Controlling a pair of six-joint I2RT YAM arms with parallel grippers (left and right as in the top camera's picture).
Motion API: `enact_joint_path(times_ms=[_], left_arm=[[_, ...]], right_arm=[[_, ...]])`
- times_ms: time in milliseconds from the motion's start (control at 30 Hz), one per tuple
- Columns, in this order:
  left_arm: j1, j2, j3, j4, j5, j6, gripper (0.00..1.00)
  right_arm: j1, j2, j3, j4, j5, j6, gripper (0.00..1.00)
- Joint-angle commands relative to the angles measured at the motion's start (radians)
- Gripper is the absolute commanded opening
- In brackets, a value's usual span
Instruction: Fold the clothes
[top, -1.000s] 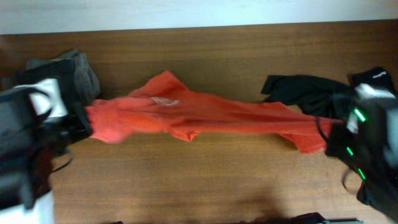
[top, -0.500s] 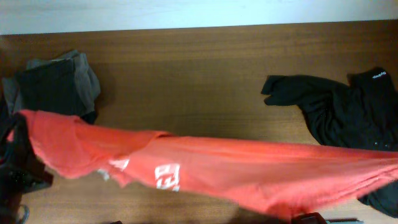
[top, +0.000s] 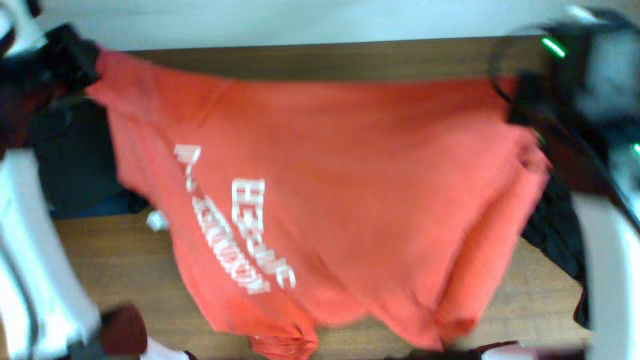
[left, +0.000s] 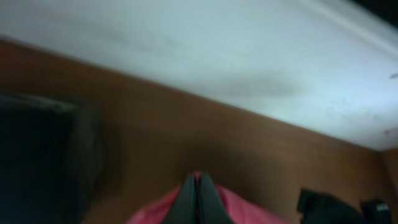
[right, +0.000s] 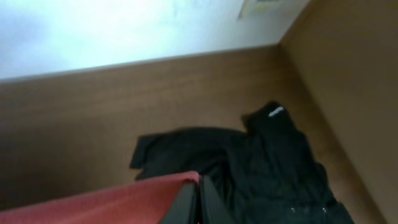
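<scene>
The orange-red T-shirt (top: 350, 190) hangs spread wide close under the overhead camera, its white lettering (top: 240, 235) facing up. My left gripper (top: 80, 62) pinches its top left corner and my right gripper (top: 522, 100) its top right corner. In the left wrist view the gripper (left: 198, 190) is shut with red cloth (left: 242, 208) on both sides of it. The right wrist view shows the gripper (right: 198, 196) shut on the red hem (right: 112, 202). Below it the black shirt (right: 273, 162) lies crumpled on the table.
A dark folded garment (top: 75, 170) lies at the table's left, partly behind the raised shirt, and shows in the left wrist view as a dark garment (left: 37, 155). The wooden table (top: 110, 270) ends at a white strip (top: 300, 20) along the back. The black shirt (top: 560, 235) peeks out at right.
Both arms have swung up and back with the T-shirt. It went from a low, stretched band across the table to a broad sheet hanging open with its lettering showing.
</scene>
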Motion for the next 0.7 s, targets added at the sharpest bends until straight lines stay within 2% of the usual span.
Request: enact_joint_path(times_ms=[0,133,200,267,333,400,500,567,667], left_arm=[[-0.032,0.117,0.013,0.213,0.174,0.053,0.00],[-0.033,0.130,0.087,0.376,0.196,0.030,0.00],[-0.032,0.129,0.194,0.391,0.178,0.030,0.01],[-0.022,0.129,0.346,0.352,0.172,0.030,0.01],[-0.016,0.129,0.449,0.264,0.168,0.031,0.00],[-0.017,0.129,0.523,0.103,0.161,0.035,0.00],[-0.034,0.135,0.524,-0.104,0.143,0.091,0.00],[-0.069,0.159,0.502,-0.257,0.041,0.121,0.01],[-0.111,0.199,0.443,-0.357,-0.046,0.121,0.01]], right_arm=[[-0.041,0.176,0.055,0.079,0.009,-0.023,0.04],[-0.082,0.249,0.249,0.083,0.008,-0.023,0.04],[-0.111,0.252,0.365,0.086,-0.010,-0.036,0.05],[-0.156,0.251,0.521,0.054,-0.124,-0.090,0.09],[-0.196,0.251,0.597,0.000,-0.217,-0.090,0.10],[-0.225,0.250,0.608,-0.077,-0.296,-0.091,0.09],[-0.236,0.259,0.564,-0.199,-0.336,-0.114,0.09],[-0.236,0.262,0.491,-0.253,-0.336,-0.113,0.08],[-0.236,0.262,0.380,-0.266,-0.345,-0.113,0.04]])
